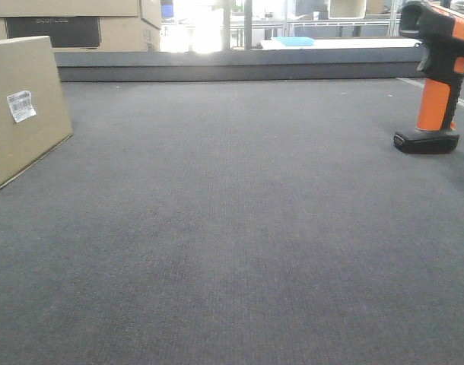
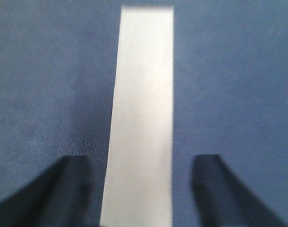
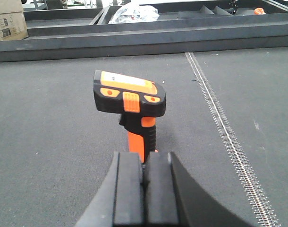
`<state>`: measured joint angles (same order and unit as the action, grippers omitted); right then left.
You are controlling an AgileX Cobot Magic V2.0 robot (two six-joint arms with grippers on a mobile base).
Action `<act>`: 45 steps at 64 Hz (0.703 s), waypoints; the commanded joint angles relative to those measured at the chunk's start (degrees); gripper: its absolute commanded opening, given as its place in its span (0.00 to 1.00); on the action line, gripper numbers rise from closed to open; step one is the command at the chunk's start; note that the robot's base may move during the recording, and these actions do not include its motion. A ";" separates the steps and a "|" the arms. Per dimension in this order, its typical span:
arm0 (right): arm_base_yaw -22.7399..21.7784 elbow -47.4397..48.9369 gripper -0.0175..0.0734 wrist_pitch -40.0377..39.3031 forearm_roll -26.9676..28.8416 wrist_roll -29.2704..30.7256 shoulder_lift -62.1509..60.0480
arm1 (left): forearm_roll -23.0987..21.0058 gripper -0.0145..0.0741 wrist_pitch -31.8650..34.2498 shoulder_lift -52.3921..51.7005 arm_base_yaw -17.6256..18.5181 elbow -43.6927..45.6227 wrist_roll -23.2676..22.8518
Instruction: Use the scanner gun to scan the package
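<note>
One white barcode label (image 1: 20, 106), unreadable, marks the package (image 1: 23, 114); left pincer (image 2: 141, 189) gapes astride it, right pincer (image 3: 144, 177) closed, empty.

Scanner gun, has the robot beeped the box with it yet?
Not yet. The scanner gun stands alone on the mat; the right gripper is shut, not holding it. The left gripper is open astride the package. Grabbing and scanning remain.

One package (image 1: 23, 114); one scanner gun (image 1: 437, 72); two pincers (image 2: 144, 198).
</note>
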<state>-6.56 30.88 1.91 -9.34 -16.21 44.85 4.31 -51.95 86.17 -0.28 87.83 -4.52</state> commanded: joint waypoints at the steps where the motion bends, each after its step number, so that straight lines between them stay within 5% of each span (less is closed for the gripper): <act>1: -0.09 -0.17 0.01 -1.06 -0.49 0.17 -0.32 | -2.84 0.39 -1.93 -3.74 -0.08 -0.98 -0.68; 12: -0.09 -0.17 0.01 -1.06 -0.49 0.17 -0.32 | -5.72 0.03 2.49 -9.74 0.02 -9.82 -0.68; 28: -0.09 -0.17 0.01 -1.06 -0.64 0.17 -0.31 | -7.94 0.04 14.60 -17.11 0.02 -25.52 -0.68; 45: -0.09 -4.86 0.01 -3.66 -0.63 0.17 -1.58 | -10.52 0.04 36.21 -27.18 0.02 -43.32 -0.68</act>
<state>-6.56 28.26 0.51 -9.34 -16.21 44.52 -5.49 -24.29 62.76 -0.28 49.05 -4.76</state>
